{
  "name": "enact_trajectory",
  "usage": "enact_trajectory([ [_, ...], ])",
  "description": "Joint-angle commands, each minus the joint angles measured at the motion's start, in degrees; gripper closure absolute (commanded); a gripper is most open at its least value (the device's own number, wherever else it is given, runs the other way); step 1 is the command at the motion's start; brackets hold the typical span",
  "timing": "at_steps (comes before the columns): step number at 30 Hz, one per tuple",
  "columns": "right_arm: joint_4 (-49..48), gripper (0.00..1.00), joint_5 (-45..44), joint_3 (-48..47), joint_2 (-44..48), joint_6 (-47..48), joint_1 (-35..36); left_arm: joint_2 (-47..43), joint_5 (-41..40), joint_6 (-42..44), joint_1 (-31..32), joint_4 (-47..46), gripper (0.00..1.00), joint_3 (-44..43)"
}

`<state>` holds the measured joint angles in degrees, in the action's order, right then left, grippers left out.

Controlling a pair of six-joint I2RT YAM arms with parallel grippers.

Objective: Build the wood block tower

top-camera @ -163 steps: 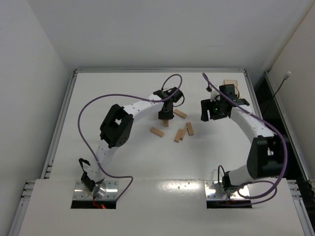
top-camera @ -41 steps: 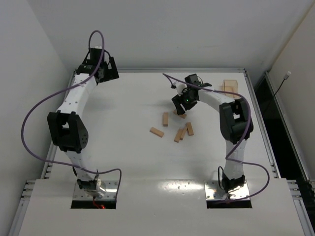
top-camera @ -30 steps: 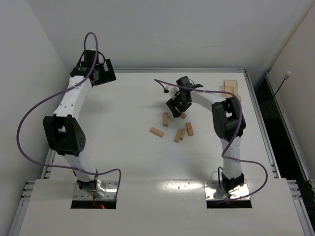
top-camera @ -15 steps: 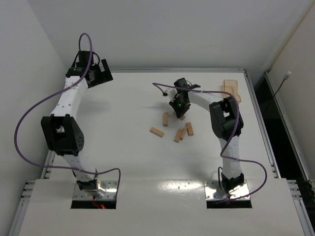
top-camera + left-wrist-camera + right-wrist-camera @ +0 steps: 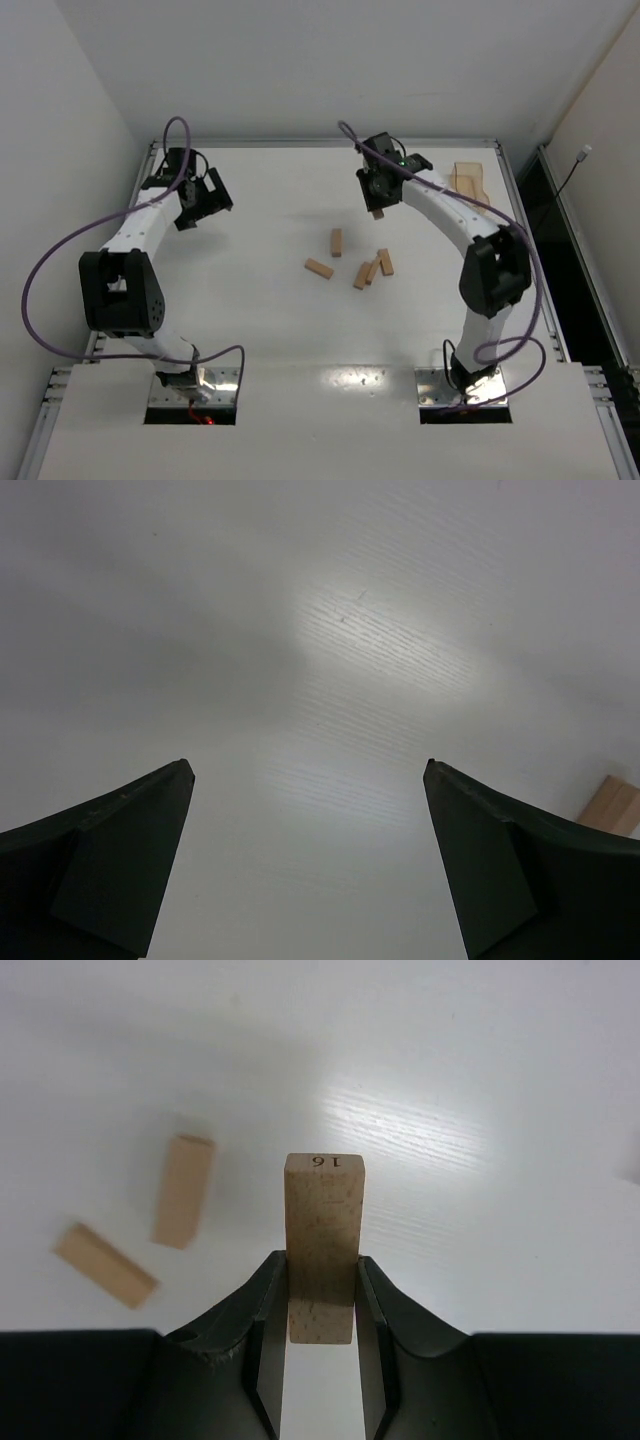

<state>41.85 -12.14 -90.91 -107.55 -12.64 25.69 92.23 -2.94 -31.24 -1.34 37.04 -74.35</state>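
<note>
The right fingers [image 5: 376,200] pinch a wood block [image 5: 321,1245] by its near end, both sides gripped. Its long axis runs straight out past the tips, with the end stamped 16 farthest out. It hangs above the desk [image 5: 260,300] near the far edge, right of middle. The left fingers [image 5: 205,212] gape wide apart and hold nothing, by the far left corner.

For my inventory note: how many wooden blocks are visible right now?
6: held block in right tool; middle block; left block; three-block cluster. The cluster may hide more.
</note>
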Motion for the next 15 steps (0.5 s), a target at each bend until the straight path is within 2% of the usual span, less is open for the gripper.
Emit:
enact_trajectory([
  [1,4.8,1.0,-4.21,-5.23,3.84,-17.56,2.34,-3.72,0.22,-2.06,-0.77,-2.41,0.0,0.34],
  [2,5.69,1.0,-4.21,-6.02,3.84,-22.72,2.34,-4.42,0.22,-2.68,-0.77,-2.41,0.0,1.04],
  [5,8.25,1.0,-4.21,-8.57,1.73,-30.49,4.62,-4.95,-0.31,-2.68,-0.24,-2.93,0.0,1.75],
  [15,9.22,1.0,-6.75,-16.05,-9.43,-35.95,12.53,-8.73,1.09,-2.68,-0.24,-2.94,0.0,5.26],
])
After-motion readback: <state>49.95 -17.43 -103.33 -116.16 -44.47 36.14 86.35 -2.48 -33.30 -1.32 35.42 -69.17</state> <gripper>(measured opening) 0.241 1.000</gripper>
